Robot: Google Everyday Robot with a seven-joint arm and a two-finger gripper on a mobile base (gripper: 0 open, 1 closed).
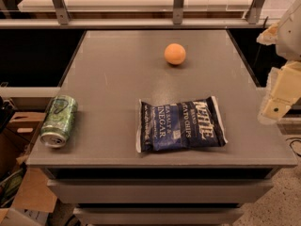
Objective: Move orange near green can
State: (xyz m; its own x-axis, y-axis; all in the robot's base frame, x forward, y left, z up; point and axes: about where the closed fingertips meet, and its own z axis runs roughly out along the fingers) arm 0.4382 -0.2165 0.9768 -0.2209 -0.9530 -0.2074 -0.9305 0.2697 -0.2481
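Note:
The orange [175,54] sits on the grey table [117,69], towards the back and a little right of the middle. The green can [59,121] lies on its side at the table's front left edge, its silver top facing the front. My gripper [276,105], a cream-coloured part of the arm, hangs at the right edge of the view, beyond the table's right side. It is far from the orange and the can and touches nothing.
A blue bag of salt and vinegar chips [181,125] lies flat at the front middle of the table, between the can and the gripper. Cardboard boxes [19,182] stand on the floor at the left. A railing [141,22] runs behind the table.

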